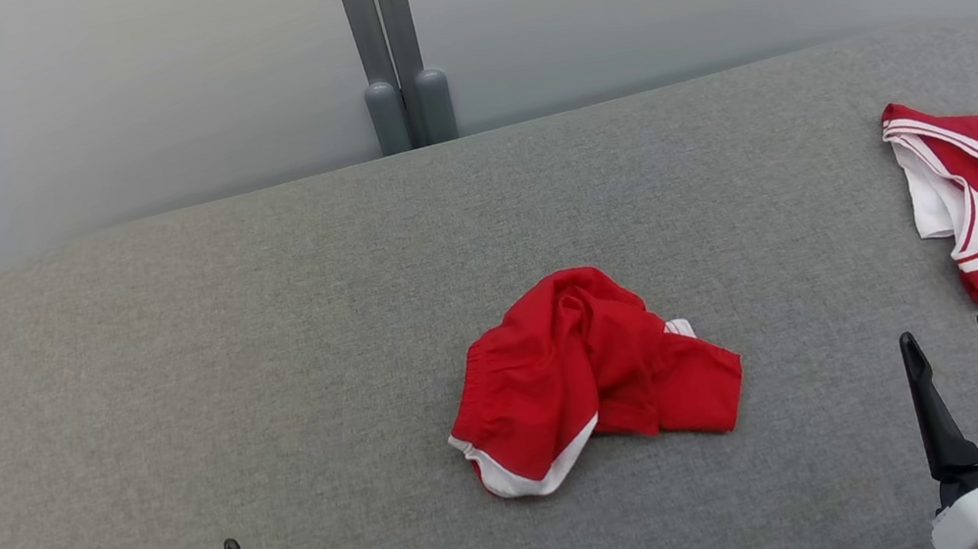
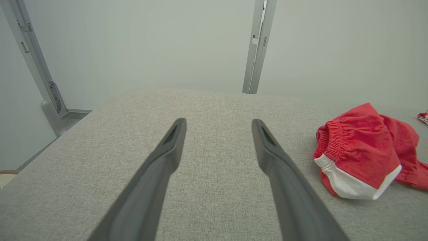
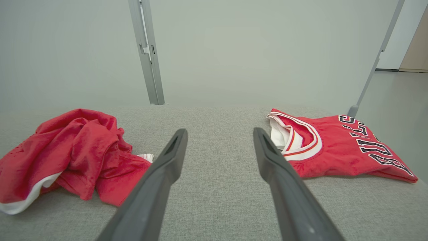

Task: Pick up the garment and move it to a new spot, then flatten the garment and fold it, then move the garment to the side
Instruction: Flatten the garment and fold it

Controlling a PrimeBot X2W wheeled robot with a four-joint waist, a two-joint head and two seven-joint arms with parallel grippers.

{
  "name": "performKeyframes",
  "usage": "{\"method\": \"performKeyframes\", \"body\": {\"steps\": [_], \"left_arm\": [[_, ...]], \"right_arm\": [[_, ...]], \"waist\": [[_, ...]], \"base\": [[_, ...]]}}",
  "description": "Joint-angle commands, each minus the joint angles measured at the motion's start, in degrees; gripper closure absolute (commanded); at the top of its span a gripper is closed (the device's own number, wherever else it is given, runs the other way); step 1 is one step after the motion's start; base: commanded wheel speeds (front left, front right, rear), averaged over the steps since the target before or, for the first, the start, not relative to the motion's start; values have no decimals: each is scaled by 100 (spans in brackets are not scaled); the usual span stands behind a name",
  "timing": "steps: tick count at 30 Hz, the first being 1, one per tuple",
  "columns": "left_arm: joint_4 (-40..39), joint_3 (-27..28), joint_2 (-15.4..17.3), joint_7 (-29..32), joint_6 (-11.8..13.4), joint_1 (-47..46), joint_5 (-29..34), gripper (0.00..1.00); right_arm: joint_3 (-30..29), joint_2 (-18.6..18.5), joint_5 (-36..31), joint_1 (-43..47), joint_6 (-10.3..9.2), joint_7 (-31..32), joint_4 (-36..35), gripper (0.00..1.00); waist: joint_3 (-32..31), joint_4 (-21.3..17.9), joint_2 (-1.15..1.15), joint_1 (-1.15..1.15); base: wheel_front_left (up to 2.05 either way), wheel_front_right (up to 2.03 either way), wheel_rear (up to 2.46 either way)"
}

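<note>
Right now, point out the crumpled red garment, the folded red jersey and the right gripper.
crumpled red garment [image 1: 565, 371], head view, its bunched red middle.
folded red jersey [image 3: 334, 154], right wrist view, red cloth between collar and lettering.
right gripper [image 1: 945, 329], head view, midway between its open fingertips.

A wide table covered in grey woven cloth [image 1: 264, 352], rounded at its far corners, stands against a plain pale grey wall [image 1: 73, 105], with a double grey metal post [image 1: 389, 33] rising behind its middle and a thinner leaning post [image 3: 378, 57] off to the right, all in soft even light.
</note>
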Motion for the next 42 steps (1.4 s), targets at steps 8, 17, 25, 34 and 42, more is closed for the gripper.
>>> {"method": "performKeyframes", "body": {"steps": [8, 17, 25, 34, 42], "left_arm": [[40, 43, -12, -15, -19, -40, -28, 0], [62, -118, -11, -16, -116, -256, 46, 0], [1407, -1522, 161, 387, -437, -1441, 87, 0], [2572, -2497, 596, 864, -442, -2551, -794, 0], [2863, -3138, 1010, 914, -440, -2867, -1524, 27]], "right_arm": [[-7, -31, 18, -14, -2, -17, 19, 0], [52, -41, 47, -89, -1, -17, 36, 0], [250, -39, 73, -320, -2, -17, 64, 0], [319, 28, 99, -415, -1, -17, 147, 0], [252, 49, 118, -465, -1, -17, 167, 0]], "waist": [[10, 13, 0, 0], [110, -66, 0, 0], [394, -410, 0, 0], [575, -883, 0, 0], [597, -986, 0, 0]], "base": [[0, 0, 0], [0, 0, 0], [0, 0, 0], [0, 0, 0], [0, 0, 0]]}}
